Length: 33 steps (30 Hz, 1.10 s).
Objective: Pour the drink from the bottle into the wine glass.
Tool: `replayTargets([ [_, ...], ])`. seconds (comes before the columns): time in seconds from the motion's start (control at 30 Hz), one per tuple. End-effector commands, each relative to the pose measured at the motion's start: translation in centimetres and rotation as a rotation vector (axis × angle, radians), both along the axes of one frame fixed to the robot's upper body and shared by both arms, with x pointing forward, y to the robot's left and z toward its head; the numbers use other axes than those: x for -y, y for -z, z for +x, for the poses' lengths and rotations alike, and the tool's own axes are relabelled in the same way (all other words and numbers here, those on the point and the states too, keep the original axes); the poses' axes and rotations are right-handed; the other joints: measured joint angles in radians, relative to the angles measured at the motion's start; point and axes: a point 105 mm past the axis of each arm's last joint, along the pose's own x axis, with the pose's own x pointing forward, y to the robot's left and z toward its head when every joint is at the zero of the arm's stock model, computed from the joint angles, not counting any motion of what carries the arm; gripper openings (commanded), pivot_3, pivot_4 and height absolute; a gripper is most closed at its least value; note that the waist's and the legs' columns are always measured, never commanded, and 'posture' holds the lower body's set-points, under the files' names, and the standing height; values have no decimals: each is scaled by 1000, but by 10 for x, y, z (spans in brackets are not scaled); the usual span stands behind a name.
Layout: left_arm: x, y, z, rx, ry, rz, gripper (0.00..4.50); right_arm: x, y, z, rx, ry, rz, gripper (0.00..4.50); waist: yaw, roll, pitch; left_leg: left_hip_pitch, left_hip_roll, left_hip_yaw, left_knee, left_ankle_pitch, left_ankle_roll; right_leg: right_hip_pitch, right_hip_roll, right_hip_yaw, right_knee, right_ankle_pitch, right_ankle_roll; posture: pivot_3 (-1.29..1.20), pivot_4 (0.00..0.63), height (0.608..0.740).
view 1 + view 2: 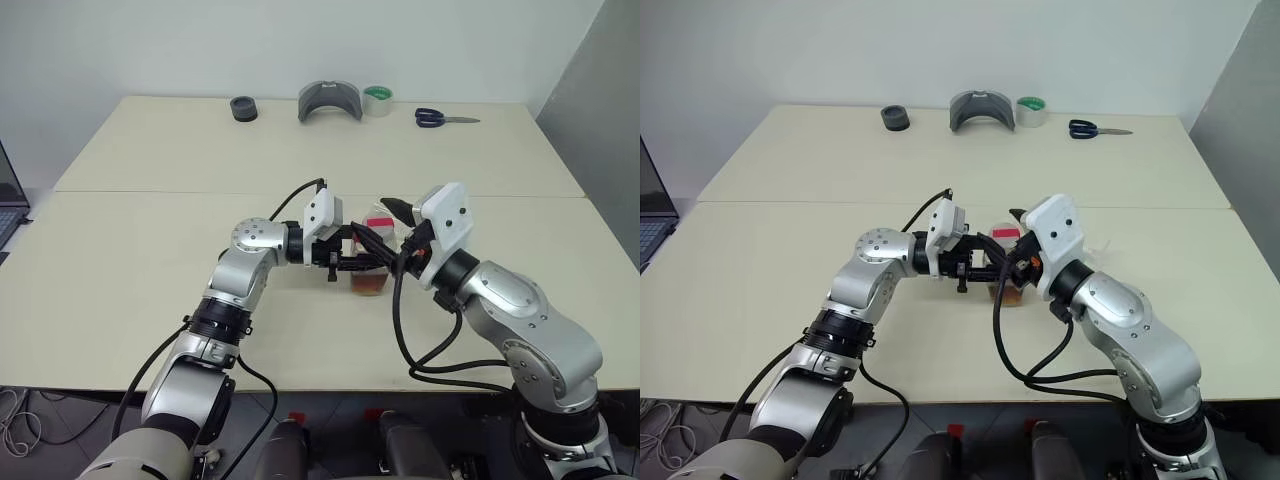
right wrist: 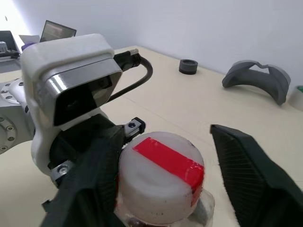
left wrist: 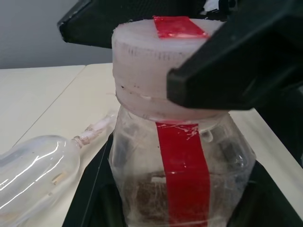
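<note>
Head view — the left gripper (image 1: 362, 262) clamps the bottle (image 1: 372, 272) upright on the table (image 1: 150, 220), mid-table.

Left wrist view — the wine glass (image 3: 33, 170) lies on its side beside the bottle.

Right wrist view — the right gripper (image 2: 163, 182) straddles the cap (image 2: 161, 182), fingers spread, one clearly apart from it.

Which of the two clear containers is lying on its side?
The clear stemmed wine glass, lying on the beige table. The clear squarish plastic bottle with the red strip stands upright, gripped by the left tool.
</note>
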Motion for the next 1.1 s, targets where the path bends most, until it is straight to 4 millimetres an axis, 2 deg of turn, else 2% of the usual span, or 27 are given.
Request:
replayTargets([
  [0.03,3,-15,0,60,12,-29,1832,1,-9,-2,45,-4,16,1865,0,0,0,0,0,0,0,0,0,0,0,0,0,0,0,0,150,740],
  [0.17,3,-16,0,61,13,-31,1832,-3,-3,-4,16,-81,-5,1870,0,0,0,0,0,0,0,0,0,0,0,0,0,0,0,0,150,740],
  [0.2,4,-16,0,60,16,-30,1832,-3,0,-4,10,-121,-28,1870,0,0,0,0,0,0,0,0,0,0,0,0,0,0,0,0,150,740],
  [0.23,4,-16,-1,59,26,-26,1832,-4,7,-7,-2,-234,-89,1870,0,0,0,0,0,0,0,0,0,0,0,0,0,0,0,0,150,740],
  [0.33,5,-12,-8,66,78,11,1827,10,21,-6,-46,-503,-310,1870,0,1,1,0,-1,1,0,0,0,1,0,0,-1,0,0,0,150,740],
  [0.4,5,-11,-8,65,84,14,1827,19,19,3,-98,-567,-361,1871,-4,1,1,1,0,1,0,0,1,1,1,-1,-2,0,0,0,150,740],
  [0.5,6,-12,-7,67,77,5,1819,29,13,15,-160,-575,-359,1871,-9,1,1,1,1,0,-1,-1,1,1,1,-1,-1,0,0,0,150,740],
  [0.57,7,-13,-8,68,73,1,1817,33,11,18,-150,-547,-347,1871,-8,1,1,0,1,0,0,-1,1,1,1,-1,-1,0,0,0,150,740],
  [0.7,6,-12,-8,67,60,-5,1816,47,-5,26,-83,-392,-252,3242,-4,1,1,0,0,0,1,-1,1,1,-1,-1,-1,0,0,0,150,740],
  [0.73,5,-11,-7,67,50,-7,1816,54,-12,15,-86,-378,-194,3599,-1,1,1,-1,0,0,1,-1,1,1,-2,0,-1,0,0,0,150,740],
  [0.8,4,-11,-6,67,38,-8,1816,61,-20,-3,-96,-368,-123,3612,8,2,1,-1,0,0,1,-1,1,0,-2,0,-1,0,0,0,150,740],
  [0.87,4,-9,-5,66,32,-4,1815,63,-13,-22,-83,-297,-85,3612,12,2,1,-2,0,0,0,-1,1,0,-2,0,-2,0,0,0,150,740],
  [0.93,3,-8,-4,68,24,1,1815,57,-8,-33,-63,-222,-52,3612,11,2,1,-2,0,-1,0,-1,1,1,-2,-1,-3,0,0,0,150,740],
  [1.03,3,-8,-2,68,16,2,1815,40,-4,-38,-40,-159,-32,3612,2,2,2,0,0,1,0,-1,1,1,-1,1,0,0,1,0,150,740],
  [1.1,3,-8,1,71,7,5,1815,28,-1,-30,-11,-83,-43,3612,-4,2,2,1,0,2,0,-1,1,1,0,1,0,0,1,0,150,740],
])
